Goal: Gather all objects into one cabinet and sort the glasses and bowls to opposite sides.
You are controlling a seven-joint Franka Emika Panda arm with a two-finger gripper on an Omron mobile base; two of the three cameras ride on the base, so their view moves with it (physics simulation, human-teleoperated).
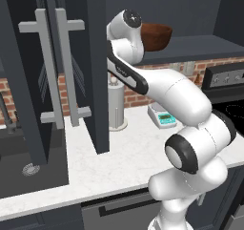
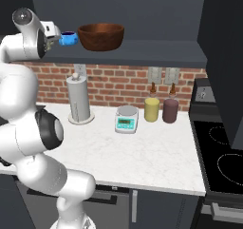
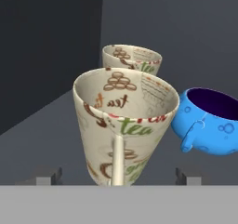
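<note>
In the hand view a pale cream cup [image 3: 124,125] with a tea print stands upright on the cabinet shelf [image 3: 51,125]. My gripper [image 3: 118,177] is open, one fingertip [image 3: 49,176] on each side of the cup and clear of it. A second cream cup [image 3: 132,58] stands just behind it. The small blue mug [image 3: 209,121] sits close on the right of the cups. In the right base view the blue mug [image 2: 69,38] lies between my hand and the large wooden bowl [image 2: 101,35]. The wooden bowl [image 1: 157,36] rests on the same shelf.
An open dark cabinet door [image 1: 57,67] with bar handles hangs left of the arm. On the counter [image 2: 142,157] stand a grey paper-towel cylinder [image 2: 79,100], a scale [image 2: 126,119], a yellow canister [image 2: 152,109] and a purple canister [image 2: 170,110]. The stove [image 2: 223,152] is to the right, the sink [image 1: 31,169] to the left.
</note>
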